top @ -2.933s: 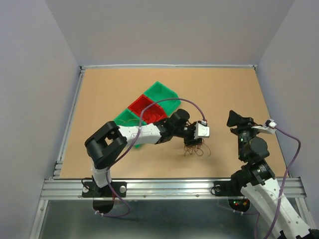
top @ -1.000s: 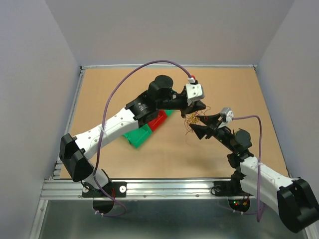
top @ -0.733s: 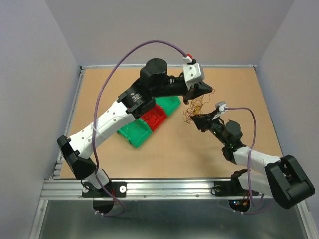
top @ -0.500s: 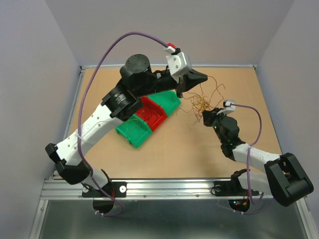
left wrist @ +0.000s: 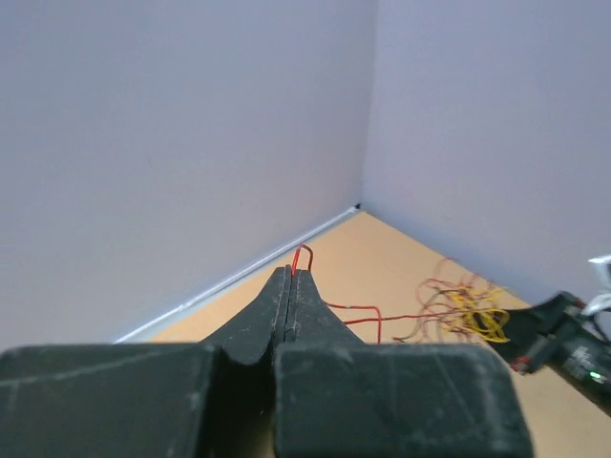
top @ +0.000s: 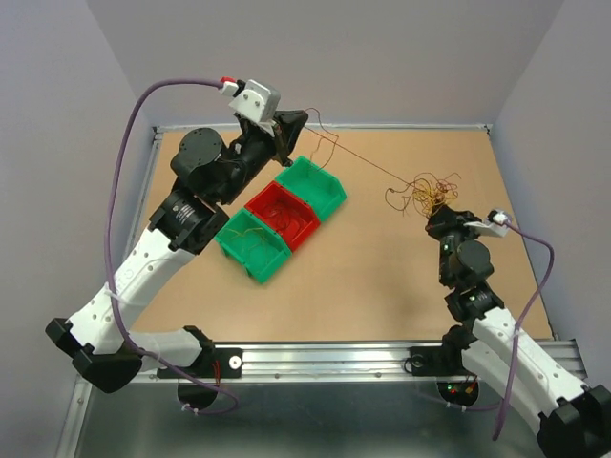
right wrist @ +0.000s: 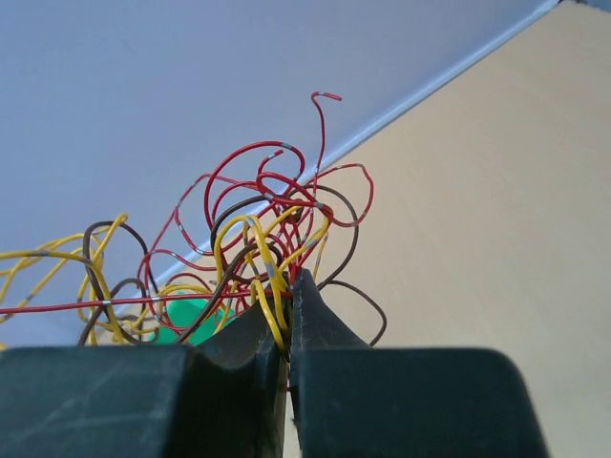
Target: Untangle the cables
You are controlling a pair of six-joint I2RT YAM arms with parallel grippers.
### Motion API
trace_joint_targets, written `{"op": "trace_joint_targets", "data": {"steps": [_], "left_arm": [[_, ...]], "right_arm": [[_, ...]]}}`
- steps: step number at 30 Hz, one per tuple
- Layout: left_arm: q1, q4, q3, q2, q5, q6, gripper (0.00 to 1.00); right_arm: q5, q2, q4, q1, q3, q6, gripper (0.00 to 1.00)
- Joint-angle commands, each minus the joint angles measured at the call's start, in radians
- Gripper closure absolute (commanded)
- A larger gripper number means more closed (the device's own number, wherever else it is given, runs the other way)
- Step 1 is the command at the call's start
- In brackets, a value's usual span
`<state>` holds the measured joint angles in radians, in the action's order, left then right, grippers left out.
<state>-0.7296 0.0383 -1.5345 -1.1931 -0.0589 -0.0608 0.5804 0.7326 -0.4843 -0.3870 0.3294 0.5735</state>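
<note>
No readable text, label or number shows in any view

We are looking into a robotics lab test cell: plain grey panels (top: 315, 57) are walling in a bare wooden tabletop (top: 363, 277), and a left arm (top: 143, 267) and right arm (top: 496, 329) are standing bolted to an aluminium rail (top: 325, 358) (coloured plastic bins (top: 325, 191) are sitting nearby).

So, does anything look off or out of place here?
Nothing looks spilled or damaged. One red wire runs nearly straight through the air from the left end effector to the clump of wires pinched by the right end effector. That fits untangling.
</note>
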Motion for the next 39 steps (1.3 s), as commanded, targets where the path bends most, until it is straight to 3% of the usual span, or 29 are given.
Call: {"op": "trace_joint_targets", "data": {"steps": [1, 5, 7, 9, 12, 13, 14, 15, 18, 22, 30, 39], "left_arm": [[0.091, 0.268, 0.003, 0.107, 0.292, -0.016, 1.0], [0.226, 0.369, 0.095, 0.187, 0.361, 0.007, 1.0], [0.278, 0.394, 0.155, 0.233, 0.335, 0.036, 1.0], [0.282, 0.449, 0.239, 0.291, 0.199, 0.035, 1.0], [0.282, 0.551, 0.39, 0.323, -0.063, 0.056, 1.0], [0.283, 0.56, 0.419, 0.317, -0.14, 0.082, 1.0], [0.282, 0.564, 0.427, 0.308, -0.213, 0.093, 1.0], [0.28, 0.566, 0.427, 0.284, -0.355, 0.093, 1.0], [0.277, 0.54, 0.395, 0.228, -0.464, 0.087, 1.0], [0.277, 0.476, 0.34, 0.172, -0.458, 0.066, 1.0], [0.268, 0.52, 0.352, 0.054, -0.564, 0.065, 1.0], [0.262, 0.531, 0.363, -0.088, -0.553, 0.036, 1.0]], "right_arm": [[0.292, -0.096, 0.263, 0.025, -0.056, 0.034, 0.96], [0.364, -0.176, 0.335, 0.025, -0.05, 0.032, 0.88], [0.38, -0.183, 0.377, 0.025, -0.035, 0.042, 0.79], [0.423, -0.19, 0.424, 0.027, -0.007, 0.077, 0.64], [0.42, -0.208, 0.474, 0.025, 0.0, 0.092, 0.62], [0.402, -0.228, 0.474, 0.025, 0.002, 0.072, 0.57], [0.368, -0.24, 0.474, 0.027, 0.002, 0.046, 0.46], [0.273, -0.251, 0.472, 0.025, 0.005, 0.025, 0.19], [0.066, -0.289, 0.47, 0.025, 0.028, -0.07, 0.04], [-0.088, -0.324, 0.461, 0.025, 0.034, -0.099, 0.0], [-0.322, -0.394, 0.366, 0.025, 0.0, -0.195, 0.0], [-0.378, -0.394, 0.342, 0.025, -0.004, -0.212, 0.0]]}}
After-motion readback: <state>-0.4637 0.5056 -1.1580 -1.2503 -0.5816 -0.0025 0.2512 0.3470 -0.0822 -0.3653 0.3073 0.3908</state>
